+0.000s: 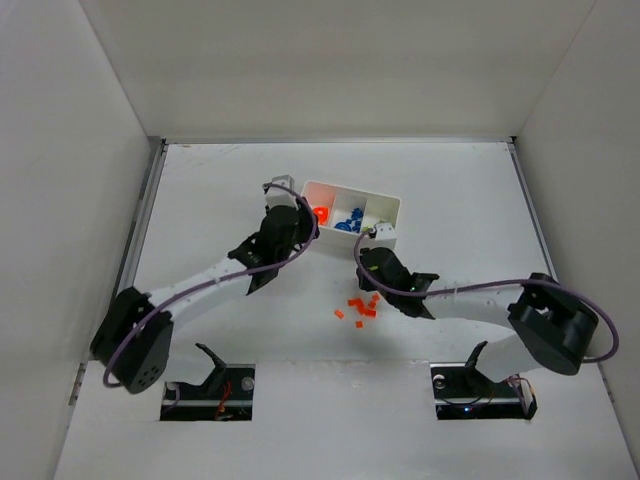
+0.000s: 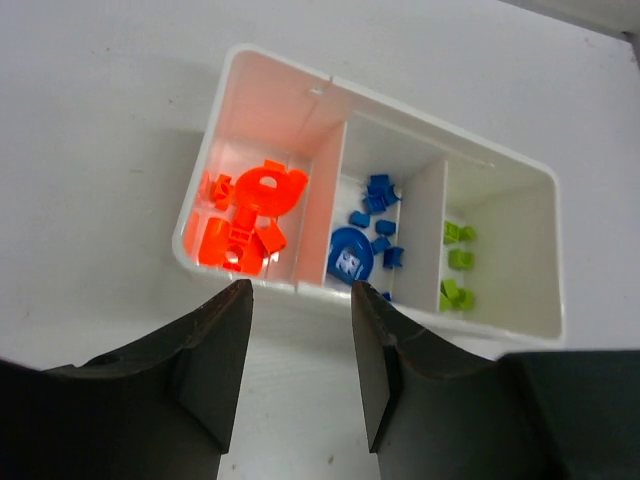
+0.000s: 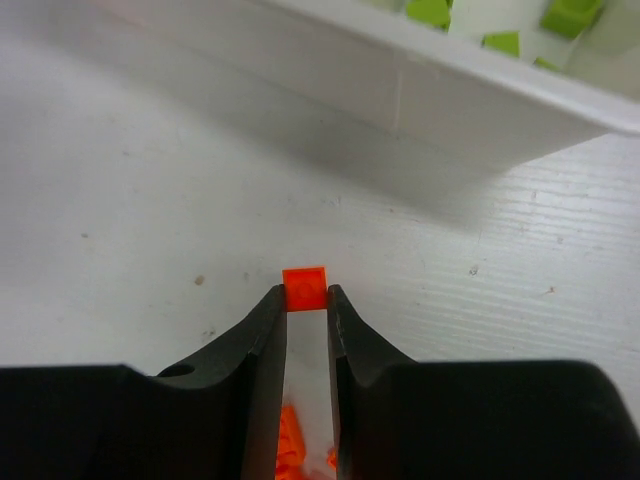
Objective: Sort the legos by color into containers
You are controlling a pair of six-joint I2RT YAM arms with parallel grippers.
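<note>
No writing, label, brand mark or number can be read in any of the three views; the white tray (image 2: 400,115) and the legos (image 2: 265,190) carry no legible lettering
</note>
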